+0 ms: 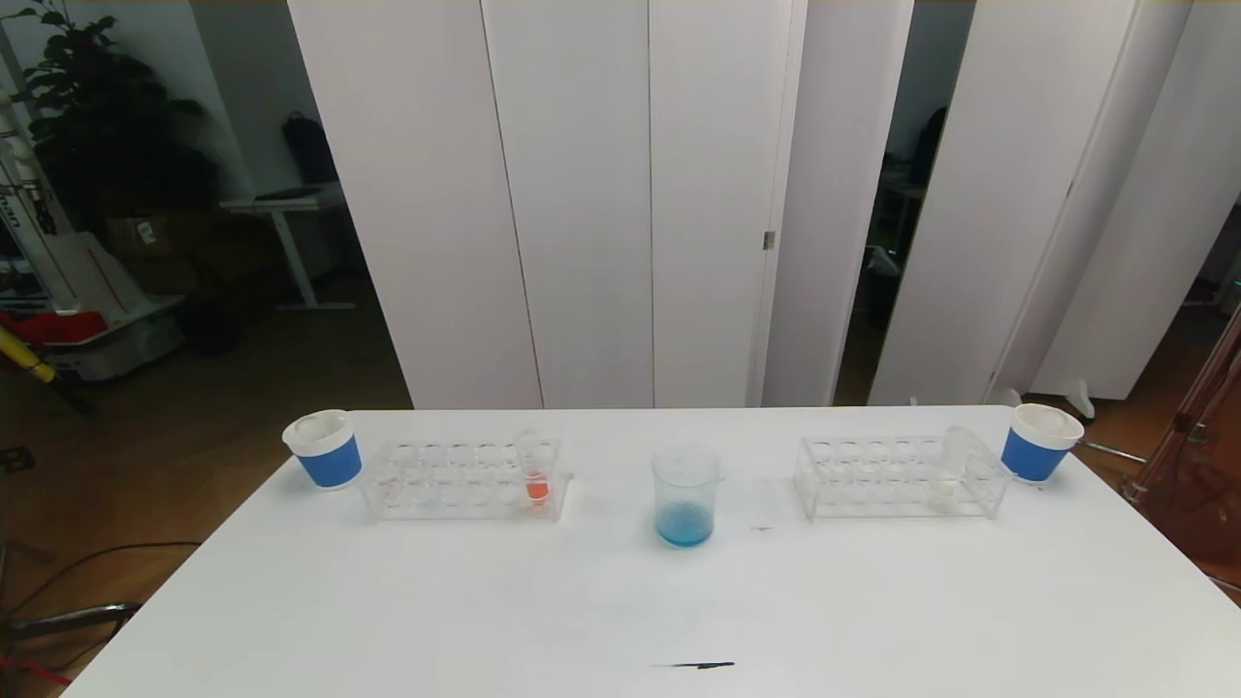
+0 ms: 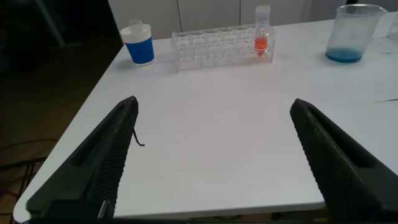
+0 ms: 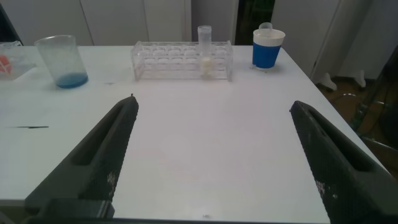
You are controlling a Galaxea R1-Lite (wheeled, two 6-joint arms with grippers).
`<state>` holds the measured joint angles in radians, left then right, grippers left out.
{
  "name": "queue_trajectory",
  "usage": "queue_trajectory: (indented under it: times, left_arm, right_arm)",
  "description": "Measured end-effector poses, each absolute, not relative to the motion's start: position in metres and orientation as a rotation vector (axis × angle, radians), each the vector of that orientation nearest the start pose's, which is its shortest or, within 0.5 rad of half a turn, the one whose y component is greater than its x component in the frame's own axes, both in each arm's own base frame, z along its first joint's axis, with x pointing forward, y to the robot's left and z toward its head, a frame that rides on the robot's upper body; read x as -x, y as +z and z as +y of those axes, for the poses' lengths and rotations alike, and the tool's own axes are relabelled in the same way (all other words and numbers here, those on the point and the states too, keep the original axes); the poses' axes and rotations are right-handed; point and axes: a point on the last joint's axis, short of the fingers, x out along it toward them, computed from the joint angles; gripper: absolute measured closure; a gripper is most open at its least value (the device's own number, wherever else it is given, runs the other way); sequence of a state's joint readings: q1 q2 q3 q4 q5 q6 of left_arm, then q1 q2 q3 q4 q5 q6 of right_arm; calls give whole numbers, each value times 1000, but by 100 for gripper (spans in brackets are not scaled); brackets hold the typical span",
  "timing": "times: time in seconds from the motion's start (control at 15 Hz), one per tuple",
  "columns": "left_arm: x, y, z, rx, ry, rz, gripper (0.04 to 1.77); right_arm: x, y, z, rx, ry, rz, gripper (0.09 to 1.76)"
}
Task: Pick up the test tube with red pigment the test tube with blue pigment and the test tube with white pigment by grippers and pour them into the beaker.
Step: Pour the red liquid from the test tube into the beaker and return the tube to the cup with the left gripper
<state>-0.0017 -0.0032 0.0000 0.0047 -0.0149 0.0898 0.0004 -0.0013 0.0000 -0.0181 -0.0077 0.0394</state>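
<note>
**Beaker holds blue; red and white tubes stand racked**

The beaker [image 1: 685, 494] stands upright at the middle of the table, clear, with a pouring lip and a layer of sky-blue pigment on its bottom. The test tube with red pigment [image 1: 536, 468] stands upright in the near end slot of the left clear rack, orange-red filling its tip. The test tube with white pigment [image 1: 950, 468] stands upright in the right rack, pale cream in its tip.
</note>
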Motion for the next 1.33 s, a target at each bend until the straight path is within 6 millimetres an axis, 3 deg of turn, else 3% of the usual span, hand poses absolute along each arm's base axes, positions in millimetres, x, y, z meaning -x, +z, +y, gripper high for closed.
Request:
queue_trajectory:
  times: [1.13,1.33]
  left_arm:
    - [23,75,0,-85,-20,-1,7]
    - [25,83,-1,-87,-30,-22,7]
  right_arm:
    - [23,77,0,-39,-7,-19,10]
    - [23,77,0,-38,-7,-19,10]
